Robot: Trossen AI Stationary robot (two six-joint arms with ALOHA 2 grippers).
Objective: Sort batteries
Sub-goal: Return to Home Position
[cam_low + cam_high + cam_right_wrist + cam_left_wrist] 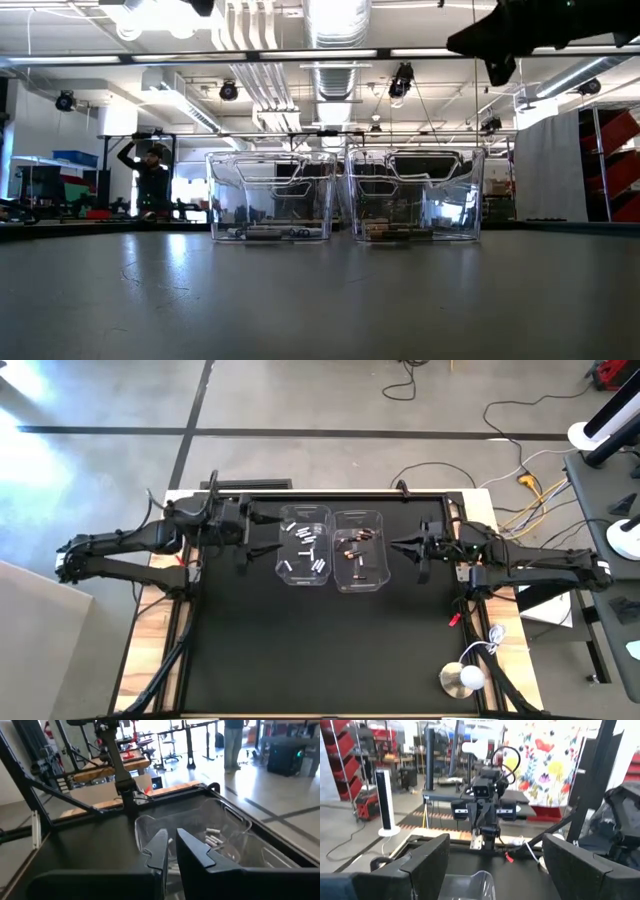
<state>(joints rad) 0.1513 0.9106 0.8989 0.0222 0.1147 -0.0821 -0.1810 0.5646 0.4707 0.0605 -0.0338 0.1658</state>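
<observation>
Two clear plastic bins stand side by side on the black mat, toward its far edge. The left bin (305, 545) holds silvery-white batteries (304, 550). The right bin (360, 550) holds dark batteries with copper ends (357, 547). In the low view the cells lie on the bin floors (270, 232). My left gripper (258, 532) hangs level just left of the left bin, open, with nothing between its fingers (427, 865). My right gripper (396, 545) hangs level just right of the right bin, slightly open and holding nothing (172, 847).
A white round thing (463, 678) with a cord lies at the table's near right corner. A small red piece (453, 620) sits by the right rail. Black mat (320, 650) stretches from the bins toward the near edge. A person (152, 180) stands far off in the room.
</observation>
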